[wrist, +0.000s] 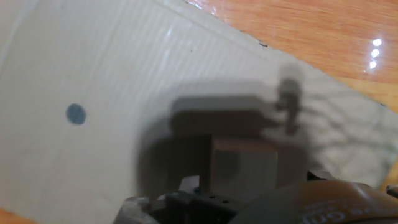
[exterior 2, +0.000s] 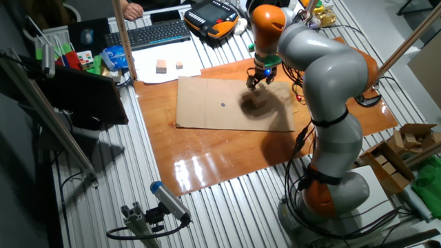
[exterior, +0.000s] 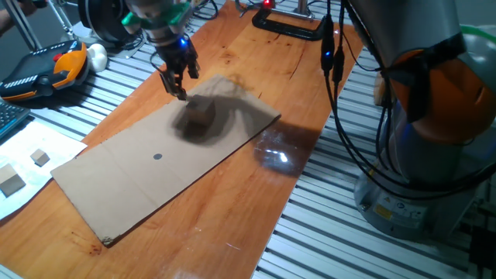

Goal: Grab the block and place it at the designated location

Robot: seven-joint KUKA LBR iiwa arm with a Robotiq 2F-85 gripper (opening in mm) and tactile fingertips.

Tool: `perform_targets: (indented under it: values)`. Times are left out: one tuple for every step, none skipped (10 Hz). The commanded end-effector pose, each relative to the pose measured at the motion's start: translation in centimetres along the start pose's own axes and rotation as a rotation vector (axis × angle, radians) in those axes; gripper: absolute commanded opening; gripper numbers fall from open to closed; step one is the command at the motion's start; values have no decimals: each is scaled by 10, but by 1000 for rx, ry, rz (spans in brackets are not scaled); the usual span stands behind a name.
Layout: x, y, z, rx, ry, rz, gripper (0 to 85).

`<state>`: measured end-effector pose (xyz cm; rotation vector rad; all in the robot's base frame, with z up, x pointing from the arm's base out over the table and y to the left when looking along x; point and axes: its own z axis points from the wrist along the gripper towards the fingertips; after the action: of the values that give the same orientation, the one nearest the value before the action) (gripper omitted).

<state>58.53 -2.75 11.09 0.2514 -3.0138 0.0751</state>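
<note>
The end effector [exterior: 179,80] hovers with fingers apart, gripping nothing, above the block [exterior: 203,115] resting in shadow on the cardboard sheet [exterior: 116,186], so it should descend straight, straddle the cube squarely, then carry it toward the dot [exterior: 158,156].

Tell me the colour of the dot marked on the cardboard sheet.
The dot is dark blue-grey against the pale brown cardboard sheet; the hand view shows it best.
</note>
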Motion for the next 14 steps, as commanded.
perform_targets:
  values:
    - [1, -1, 11, -6, -14, -2, 850]
    - [1, 1, 17, -10, -27, 5, 850]
    - [0, 4, 19, -4, -27, 13, 850]
    - [1, 7, 22, 9, -33, 16, 850]
    - [2, 7, 26, 16, -38, 9, 850]
    - [4, 5, 32, 11, -45, 5, 850]
    - [5, 4, 36, 7, -49, 4, 850]
    - [7, 3, 40, 4, -56, 3, 850]
    - [8, 3, 42, 0, -60, 3, 850]
    - [8, 3, 44, -2, -66, 4, 850]
    - [8, 2, 47, -5, -71, 4, 850]
    - [7, 2, 49, -9, -81, 5, 847]
    - [6, 2, 50, -10, -86, 5, 807]
    - [6, 2, 50, -18, -92, 6, 753]
